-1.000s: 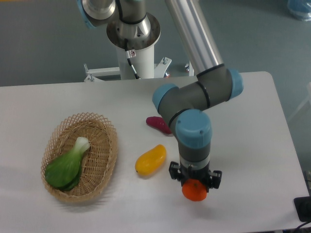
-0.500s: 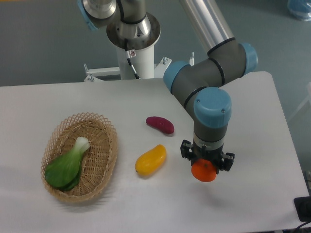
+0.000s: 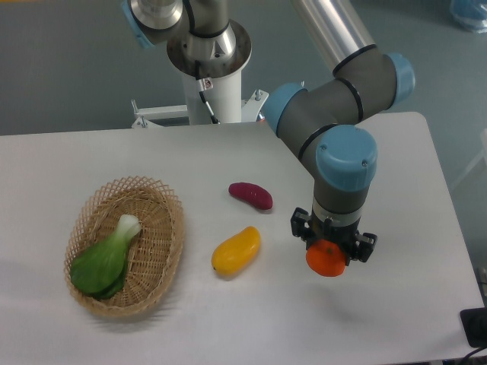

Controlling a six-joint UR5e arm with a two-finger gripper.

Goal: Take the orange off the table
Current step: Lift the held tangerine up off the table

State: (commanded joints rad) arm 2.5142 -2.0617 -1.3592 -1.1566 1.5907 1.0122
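The orange (image 3: 327, 260), small, round and bright, hangs clear of the white table (image 3: 396, 312), with its shadow lying on the surface below and to the right. My gripper (image 3: 332, 249) points straight down and is shut on the orange, its black fingers clamping the upper half of the fruit. The grey and blue arm rises from the gripper toward the back of the scene.
A yellow mango-like fruit (image 3: 236, 250) lies left of the gripper. A dark purple-red sweet potato (image 3: 251, 195) sits behind it. A wicker basket (image 3: 163, 258) at the left holds a green bok choy (image 3: 105, 259). The robot's base (image 3: 209, 57) stands behind the table.
The gripper has carried the orange upward and to the right, away from the yellow fruit. The arm's elbow swung right, uncovering the sweet potato.
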